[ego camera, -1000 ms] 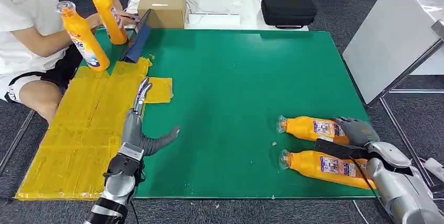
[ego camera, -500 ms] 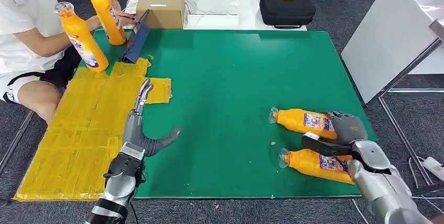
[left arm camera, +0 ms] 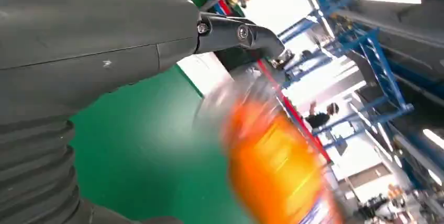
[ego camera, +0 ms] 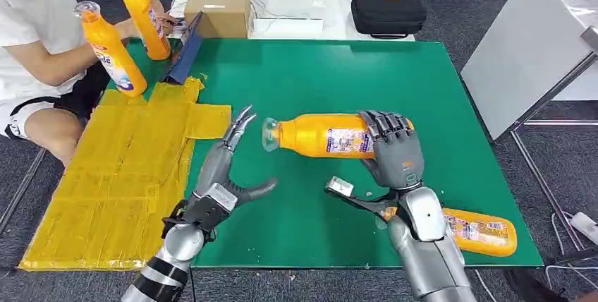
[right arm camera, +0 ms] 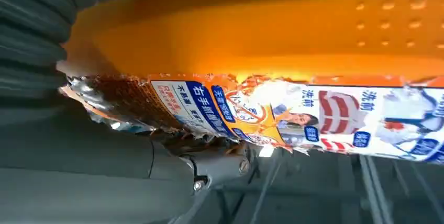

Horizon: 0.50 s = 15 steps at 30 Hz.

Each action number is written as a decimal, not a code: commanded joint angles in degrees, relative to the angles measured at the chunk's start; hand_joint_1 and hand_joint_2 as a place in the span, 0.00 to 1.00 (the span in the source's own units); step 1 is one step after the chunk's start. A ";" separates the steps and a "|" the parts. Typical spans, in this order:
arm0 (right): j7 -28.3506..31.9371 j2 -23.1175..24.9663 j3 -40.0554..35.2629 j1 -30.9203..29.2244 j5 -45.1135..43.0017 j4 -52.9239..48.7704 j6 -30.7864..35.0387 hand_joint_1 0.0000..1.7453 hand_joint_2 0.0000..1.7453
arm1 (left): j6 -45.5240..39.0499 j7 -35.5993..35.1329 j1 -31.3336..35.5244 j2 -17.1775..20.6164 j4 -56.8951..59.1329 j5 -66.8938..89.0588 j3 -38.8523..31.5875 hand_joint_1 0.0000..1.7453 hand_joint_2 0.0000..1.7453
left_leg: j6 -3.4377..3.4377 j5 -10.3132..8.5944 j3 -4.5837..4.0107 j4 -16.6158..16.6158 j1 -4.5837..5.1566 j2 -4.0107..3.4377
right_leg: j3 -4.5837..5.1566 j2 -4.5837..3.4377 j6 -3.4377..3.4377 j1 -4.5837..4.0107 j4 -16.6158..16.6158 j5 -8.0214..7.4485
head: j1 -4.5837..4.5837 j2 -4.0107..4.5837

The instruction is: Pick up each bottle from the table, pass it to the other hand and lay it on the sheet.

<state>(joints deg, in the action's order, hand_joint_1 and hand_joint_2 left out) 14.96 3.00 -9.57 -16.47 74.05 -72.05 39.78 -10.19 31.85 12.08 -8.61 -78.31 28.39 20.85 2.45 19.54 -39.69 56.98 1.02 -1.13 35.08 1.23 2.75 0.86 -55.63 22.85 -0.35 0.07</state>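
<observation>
Held bottle label (right arm camera: pixel 293 114): white and blue panel with Chinese print; the characters 洗 and 右手 can be made out, the remaining small print is torn and not readable.
Held bottle label, head view (ego camera: pixel 347 140): print too small to read.
Standing bottle label (ego camera: pixel 116 69): blue letters, partly readable as "ple".
Second bottle on table, label (ego camera: pixel 476 231): print illegible.

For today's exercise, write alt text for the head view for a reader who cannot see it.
The robot's right hand holds an orange bottle sideways above a green table, its cap toward the open left hand. Another bottle lies near the table's edge; a yellow sheet lies to the left.
</observation>
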 commanded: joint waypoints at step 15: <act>14.08 7.95 -3.50 4.33 -38.78 -4.93 -7.83 1.00 1.00 | 0.79 -1.35 4.71 1.57 2.85 0.62 8.20 0.00 1.00 | -0.20 0.15 0.25 0.04 -0.09 -0.07 | -0.21 -0.20 -0.17 -0.06 0.02 0.02 | 0.00 0.00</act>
<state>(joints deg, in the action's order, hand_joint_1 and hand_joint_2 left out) 28.48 9.66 -11.76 -10.87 37.68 -79.76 34.60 -9.75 30.91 14.04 -8.41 -78.38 29.38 27.06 2.45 19.53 -39.71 56.98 1.05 -1.26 35.15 1.14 2.71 0.86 -55.63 22.76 -0.35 0.07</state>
